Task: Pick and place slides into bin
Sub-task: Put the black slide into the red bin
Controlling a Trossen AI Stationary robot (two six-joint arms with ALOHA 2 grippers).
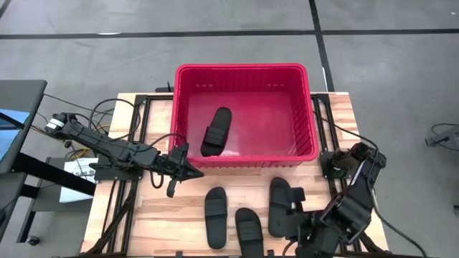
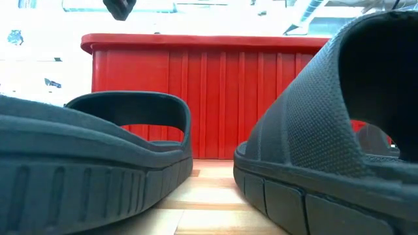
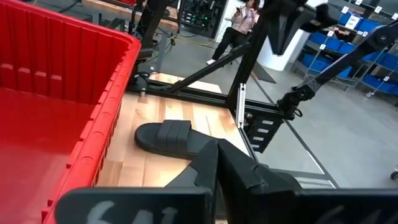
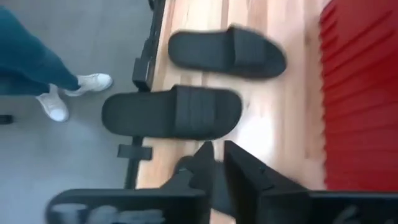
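Observation:
The red bin (image 1: 244, 72) stands at the table's far middle, with one black slide (image 1: 216, 131) lying flat on its floor. Three more slides lie flat on the wood near the front: left (image 1: 215, 206), middle (image 1: 249, 229) and right (image 1: 281, 204). My left gripper (image 1: 188, 169) is shut and empty, just outside the bin's near left corner; its wrist view shows a slide (image 3: 171, 137) beyond the fingers. My right gripper (image 4: 217, 152) hovers at the right slide with a narrow gap between its fingers. Two slides (image 4: 174, 112) (image 4: 227, 50) lie ahead of it.
The bin wall (image 3: 74, 93) stands close beside my left gripper. The low view shows two slides (image 2: 98, 163) (image 2: 326, 130) close up, with the bin (image 2: 209, 98) behind them. A person stands beyond the table (image 3: 239, 25), and another's legs and white shoes (image 4: 74, 87) show by its near edge.

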